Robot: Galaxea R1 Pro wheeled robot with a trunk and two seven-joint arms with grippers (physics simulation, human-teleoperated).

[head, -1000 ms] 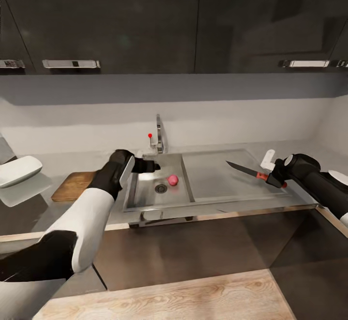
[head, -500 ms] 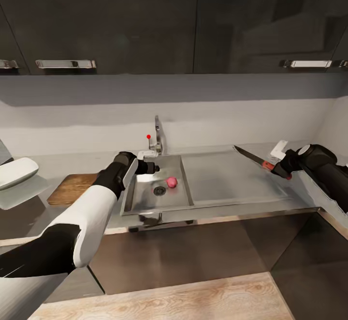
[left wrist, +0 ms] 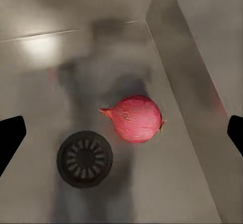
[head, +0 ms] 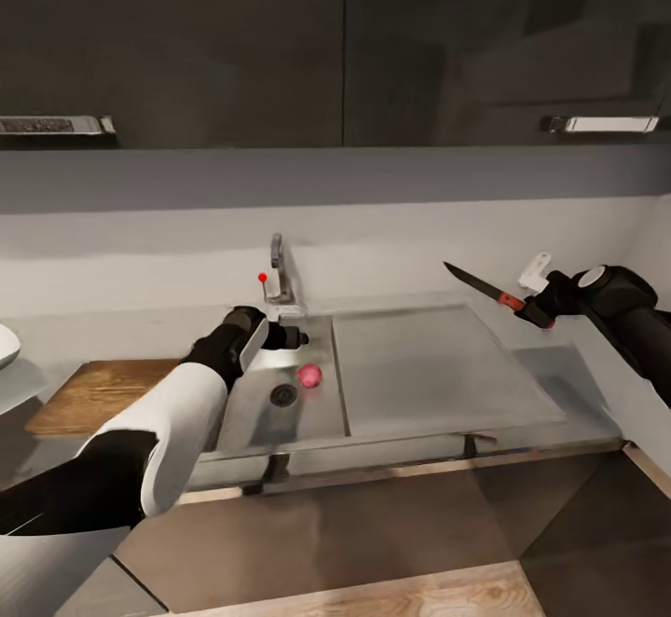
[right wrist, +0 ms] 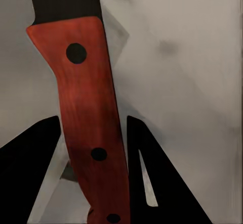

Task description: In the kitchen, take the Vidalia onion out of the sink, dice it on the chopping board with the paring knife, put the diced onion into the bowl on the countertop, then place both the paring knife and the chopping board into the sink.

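a: left gripper [head: 296,337] hanging over the sink [head: 280,417] basin, jaws spread wide, nothing between them. vidalia onion [left wrist: 134,118] lying on the basin floor just beside the round drain [left wrist: 84,158], pinkish-red skin, near the basin's inner wall.

b: right gripper [head: 533,311] up in the air past the sink's drainboard end, pinching the paring knife [head: 482,288] by its orange-red handle [right wrist: 91,127]. dark blade pointing back toward the tap [head: 278,272].

a: chopping board [head: 98,393] flat on the countertop [head: 112,328], off the sink's basin end, well apart from the onion.

b: bowl [head: 5,345] beyond the board, further from the sink, barely a sliver at the frame edge.
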